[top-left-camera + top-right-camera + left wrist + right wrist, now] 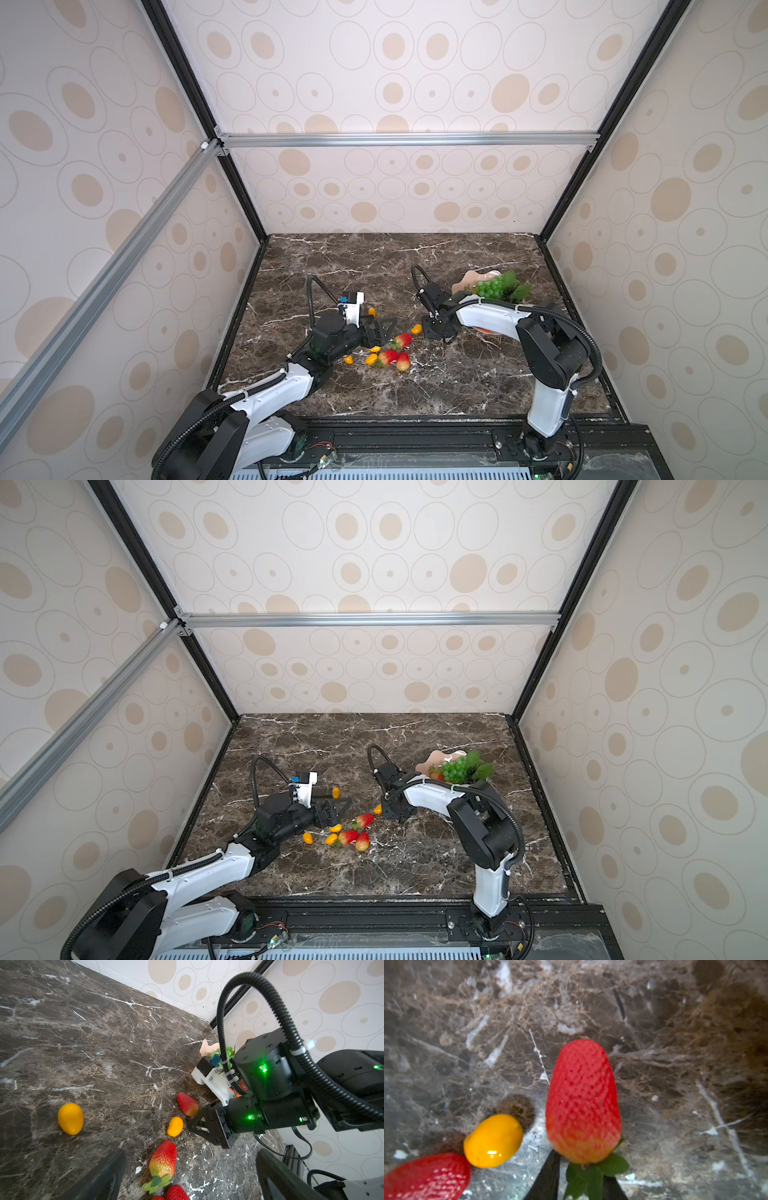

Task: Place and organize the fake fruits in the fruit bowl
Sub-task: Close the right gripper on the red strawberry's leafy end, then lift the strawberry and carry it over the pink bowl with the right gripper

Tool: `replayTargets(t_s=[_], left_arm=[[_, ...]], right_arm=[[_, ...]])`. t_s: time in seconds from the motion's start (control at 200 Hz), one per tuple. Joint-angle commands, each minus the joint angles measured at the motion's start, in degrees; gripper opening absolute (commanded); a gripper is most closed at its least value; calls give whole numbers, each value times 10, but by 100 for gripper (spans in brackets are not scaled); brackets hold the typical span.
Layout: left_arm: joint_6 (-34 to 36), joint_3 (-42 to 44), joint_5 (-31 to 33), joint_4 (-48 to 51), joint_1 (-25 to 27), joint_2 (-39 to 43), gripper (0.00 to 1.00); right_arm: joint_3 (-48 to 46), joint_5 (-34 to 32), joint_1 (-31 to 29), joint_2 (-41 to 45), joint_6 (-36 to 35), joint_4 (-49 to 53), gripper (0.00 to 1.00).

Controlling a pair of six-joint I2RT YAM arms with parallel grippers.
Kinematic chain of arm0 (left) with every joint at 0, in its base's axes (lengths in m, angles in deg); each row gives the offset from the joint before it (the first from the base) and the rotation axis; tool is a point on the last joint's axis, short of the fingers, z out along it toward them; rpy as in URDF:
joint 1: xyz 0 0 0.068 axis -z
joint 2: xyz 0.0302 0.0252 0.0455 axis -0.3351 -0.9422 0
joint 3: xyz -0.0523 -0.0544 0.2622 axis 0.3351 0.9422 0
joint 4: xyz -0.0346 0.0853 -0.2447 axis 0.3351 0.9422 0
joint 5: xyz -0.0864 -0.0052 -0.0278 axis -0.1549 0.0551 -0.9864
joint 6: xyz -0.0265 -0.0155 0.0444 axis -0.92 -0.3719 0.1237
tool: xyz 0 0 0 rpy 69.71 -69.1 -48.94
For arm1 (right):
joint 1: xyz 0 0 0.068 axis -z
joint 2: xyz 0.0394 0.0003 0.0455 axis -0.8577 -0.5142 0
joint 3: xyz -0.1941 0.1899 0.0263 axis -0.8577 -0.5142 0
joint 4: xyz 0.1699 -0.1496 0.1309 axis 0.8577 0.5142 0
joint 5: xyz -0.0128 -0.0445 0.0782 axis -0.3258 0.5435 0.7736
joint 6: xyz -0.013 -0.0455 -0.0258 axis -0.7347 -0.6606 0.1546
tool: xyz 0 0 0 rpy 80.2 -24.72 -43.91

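The pale pink fruit bowl (473, 277) stands at the back right with a green grape bunch (494, 287) in it. Four strawberries and several small yellow oval fruits lie on the marble mid-table. My right gripper (581, 1167) is low at the leafy end of one strawberry (583, 1101). Its narrow-set jaws straddle the green leaves, and a slit of table shows beside one finger. My left gripper (191, 1153) is open wide over another strawberry (164, 1159), which lies nearer one finger (108, 1172). In a top view both grippers, the left (380, 330) and the right (426, 332), flank the fruit cluster.
A yellow oval (493, 1140) and a second strawberry (427, 1176) lie close beside the right jaws. A lone yellow oval (372, 311) sits behind the left gripper. The right forearm (490, 318) crosses over the bowl's front. Walls enclose the table on three sides.
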Motion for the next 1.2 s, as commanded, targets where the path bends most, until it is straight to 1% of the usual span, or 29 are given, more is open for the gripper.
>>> replayTargets(t_s=[0.0, 0.18, 0.345, 0.585, 1.195], left_arm=[[-3, -13, -6, -14, -4, 1, 98], [-4, -9, -2, -15, -5, 5, 98], [-4, -10, -2, -15, -4, 4, 98], [-5, -15, -7, -20, -4, -6, 98], [-4, -14, -1, -17, -4, -2, 98]], right_arm=[[-4, -9, -2, -2, 9, -4, 34], [5, -17, -1, -17, 7, -2, 33], [10, -20, 0, -22, 2, -1, 26], [3, -24, -1, -22, 1, -1, 19], [6, -24, 0, -19, 0, -1, 8]])
